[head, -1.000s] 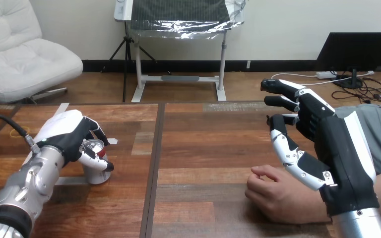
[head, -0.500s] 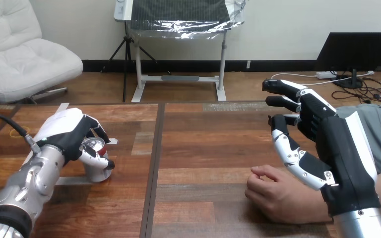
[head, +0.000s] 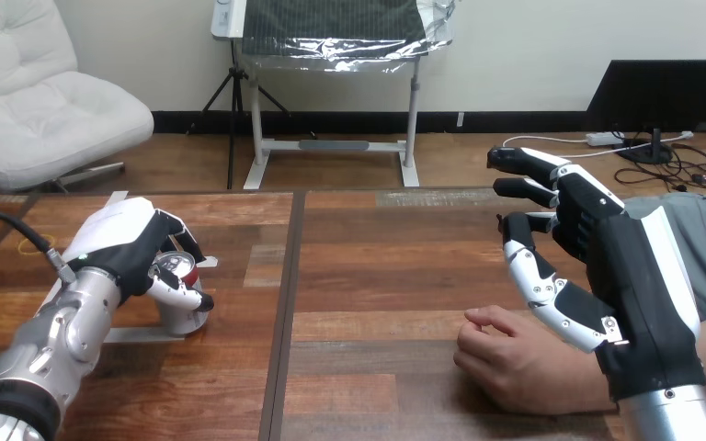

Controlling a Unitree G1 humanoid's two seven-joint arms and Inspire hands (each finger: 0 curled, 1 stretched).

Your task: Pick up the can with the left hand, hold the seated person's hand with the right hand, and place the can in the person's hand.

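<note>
Right robot hand (head: 620,266) hangs nearest to us, with its fingers spread and straight, and it holds nothing. It is over the person's hand (head: 515,363), which rests with loosely curled fingers on the counter (head: 377,276) just below it; we see no contact between the two. A little farther, at the other side, the left robot hand (head: 119,243) has fingers and thumb curled round the can (head: 184,310), near its top. The can is upright, and we cannot tell if its bottom touches the counter or is just off it. We judge that the step in hand is the picking up of the can. The next move calls for a firm grip and a straight lift, so that the can does not tip. The right robot hand can stay still and open, away from the person's hand.
</note>
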